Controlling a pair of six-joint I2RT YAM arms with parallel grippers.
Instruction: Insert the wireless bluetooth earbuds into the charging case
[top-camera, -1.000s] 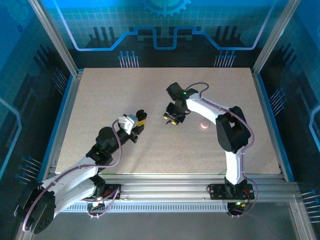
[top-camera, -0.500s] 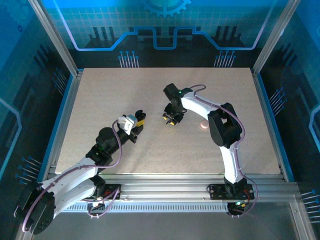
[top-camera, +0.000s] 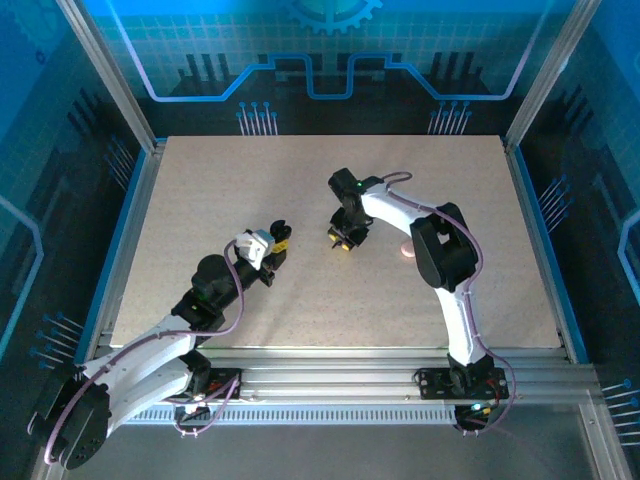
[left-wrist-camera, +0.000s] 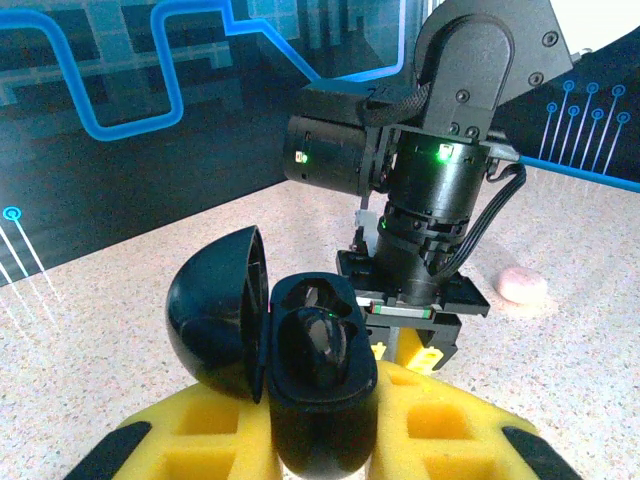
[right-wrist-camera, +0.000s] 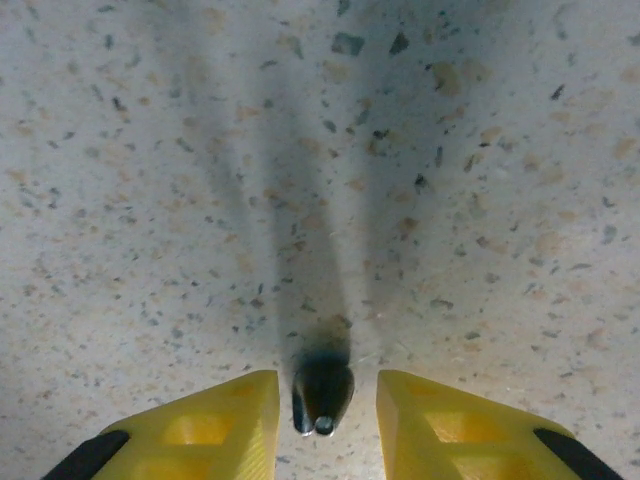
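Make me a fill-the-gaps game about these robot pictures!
The left hand holds a black charging case whose lid is ____.
A dark earbud sits between the right hand's fingers, which are coloured ____.
The small round thing on the table is ____.
Missing words: open, yellow, pink.

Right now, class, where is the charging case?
Left wrist view: the open black charging case is gripped by the left gripper, low centre, with the right gripper just behind it to the right.
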